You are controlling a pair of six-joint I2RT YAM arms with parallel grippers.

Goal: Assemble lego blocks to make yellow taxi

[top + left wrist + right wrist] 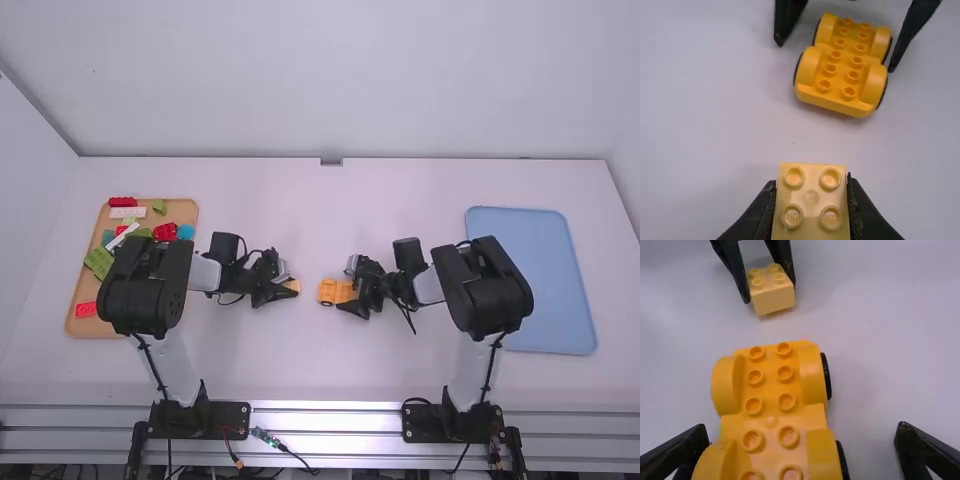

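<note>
1. Taxi chassis (771, 410), yellow, upright on the bench (320, 370) between the two grippers, nearer the right. Black wheels (826, 375) at its sides. Hazard: a nudge may roll or turn it, were the wheels free.
2. Right gripper (802, 429): jaws parted astride the chassis, grasping nothing. One jaw lies close beside its flank, the other well apart. Hazard: on closing, the nearer one would likely shove the chassis askew before both bear on it.
3. Left gripper (811, 182): jaws clenched on a pale yellow brick (811, 215), four studs up, held off the chassis. Hazard: the hold is on two opposite sides only, so the brick may pivot under pressing.
4. Fit, judged: chassis studs (753, 405) run between raised fenders (812, 372). Lowered there, the left jaws could strike a fender and leave the brick cocked or half seated.
5. Alignment: the brick appears turned slightly against the chassis. Uncorrected, studs would miss and pressure could skid the chassis.
6. Clearance: both grippers work close together; a careless approach may knock them.
</note>
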